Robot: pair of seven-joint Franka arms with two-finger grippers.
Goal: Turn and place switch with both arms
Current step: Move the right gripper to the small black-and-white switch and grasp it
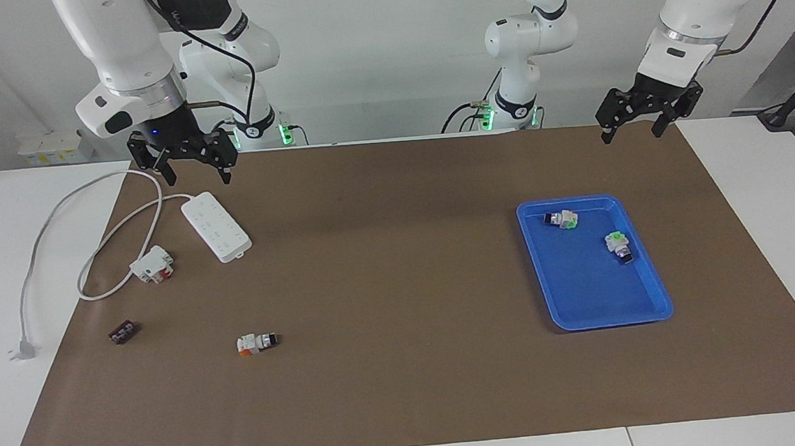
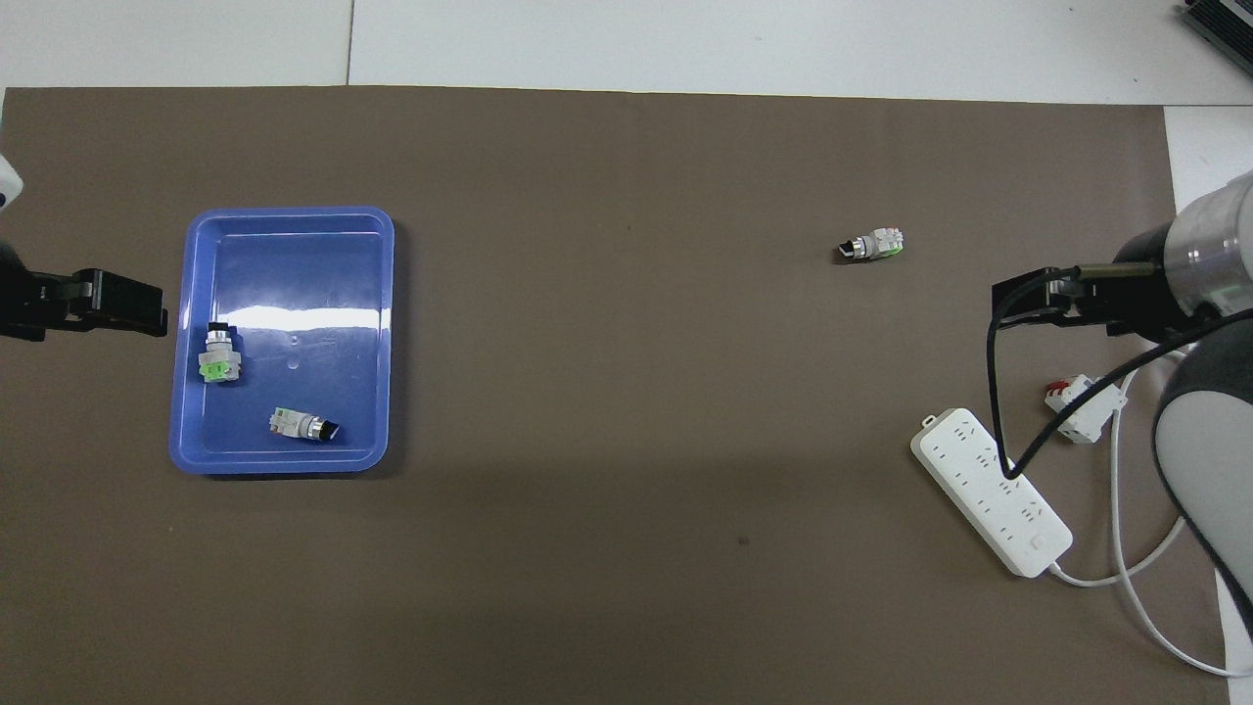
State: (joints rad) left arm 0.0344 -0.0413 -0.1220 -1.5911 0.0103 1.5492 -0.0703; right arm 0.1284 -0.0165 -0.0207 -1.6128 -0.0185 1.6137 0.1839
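Switch [image 1: 257,342] lies lower left of frame, axis sideways, below right claw [image 1: 192,166]; both claws spread, left claw [image 1: 631,128] upper right.

Blue tray [image 1: 596,307] holding two green-ended switches [image 1: 562,219]; white power strip [image 1: 216,226]; breaker block [image 1: 152,264].

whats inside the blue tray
Two small switches with green ends lie in the blue tray: one nearer the robots, the other beside it. The rest of its floor shows bare; nothing is covered.
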